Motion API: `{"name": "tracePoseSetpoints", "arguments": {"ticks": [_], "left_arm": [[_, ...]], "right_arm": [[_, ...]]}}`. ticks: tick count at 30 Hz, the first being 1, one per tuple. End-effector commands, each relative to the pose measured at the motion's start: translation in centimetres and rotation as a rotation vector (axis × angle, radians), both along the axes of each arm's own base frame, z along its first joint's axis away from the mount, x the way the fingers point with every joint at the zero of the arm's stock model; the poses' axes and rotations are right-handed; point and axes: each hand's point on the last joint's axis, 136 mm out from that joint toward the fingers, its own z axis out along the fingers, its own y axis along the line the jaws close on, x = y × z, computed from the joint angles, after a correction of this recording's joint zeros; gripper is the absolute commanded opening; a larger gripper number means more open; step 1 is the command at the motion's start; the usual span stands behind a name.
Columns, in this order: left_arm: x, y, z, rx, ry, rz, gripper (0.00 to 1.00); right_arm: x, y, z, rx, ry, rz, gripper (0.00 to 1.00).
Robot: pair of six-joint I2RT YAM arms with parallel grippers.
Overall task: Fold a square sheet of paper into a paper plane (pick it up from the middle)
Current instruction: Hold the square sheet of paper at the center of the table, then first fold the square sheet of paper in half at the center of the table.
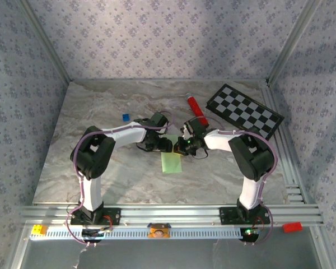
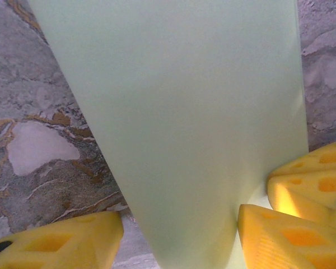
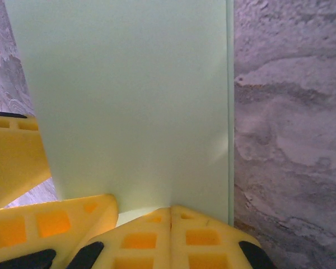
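Broadly, my marble bench (image 1: 108, 181) carries everything, with the black-and-white checkerboard (image 1: 245, 110) lying skewed in its far right corner. My two arms reach in from the near edge and meet around the middle of the bench.

Next comes the sheet of paper (image 1: 172, 163), pale green. It sits at the middle of the bench, with one end pointing toward the near edge. The right wrist camera shows a second layer along one long edge, so it is folded.

My right tool (image 1: 180, 147) has its yellow fingers (image 3: 213, 241) pressed together, pinching the sheet near the middle of its length. My left tool (image 1: 167, 144) is spread. Its fingers (image 2: 61, 241) stand apart with the sheet running through the gap, and a sliver of bench shows between the paper and one finger. The two tools are just beside each other.

A red tube (image 1: 195, 109) lies beyond them, close to the checkerboard. A tiny blue square (image 1: 125, 117) rests left of centre, toward the far edge.
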Motion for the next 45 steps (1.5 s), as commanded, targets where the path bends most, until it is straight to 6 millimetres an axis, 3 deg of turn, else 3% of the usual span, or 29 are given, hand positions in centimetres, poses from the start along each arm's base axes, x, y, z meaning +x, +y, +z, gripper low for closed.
{"name": "tracePoseSetpoints", "arguments": {"ticks": [1,6,13,16,20,26,32,40,45], "left_arm": [[-1.6,3.6,-4.5,0.169,0.068,0.028,0.61],[-0.8,2.9,-2.5,0.114,0.025,0.065,0.61],[0.8,1.8,5.4,-0.110,-0.123,0.171,0.65],[0.7,1.4,7.6,-0.212,-0.144,0.197,0.67],[0.2,0.2,9.3,-0.346,-0.128,0.200,0.54],[-1.1,-3.4,9.5,-0.574,-0.006,0.159,0.27],[-1.5,-5.1,7.3,-0.629,0.079,0.135,0.00],[-2.0,-6.0,5.7,-0.623,0.119,0.103,0.00],[-2.4,-5.7,3.7,-0.569,0.144,0.109,0.00]], "right_arm": [[-2.6,-2.3,-3.9,-0.137,0.092,0.006,0.00],[-2.6,-2.5,-3.9,-0.143,0.087,0.006,0.00],[-2.7,-3.9,-3.3,-0.157,0.085,0.010,0.00],[-2.8,-5.0,-3.2,-0.150,0.091,-0.015,0.00],[-3.0,-5.6,-3.0,-0.137,0.078,0.001,0.00],[-3.0,-5.8,-3.2,-0.131,0.084,-0.001,0.00],[-2.8,-5.7,-3.0,-0.137,0.075,-0.008,0.00],[-2.9,-5.9,-3.1,-0.146,0.078,-0.014,0.00],[-3.0,-5.9,-3.1,-0.147,0.079,-0.014,0.00]]}}
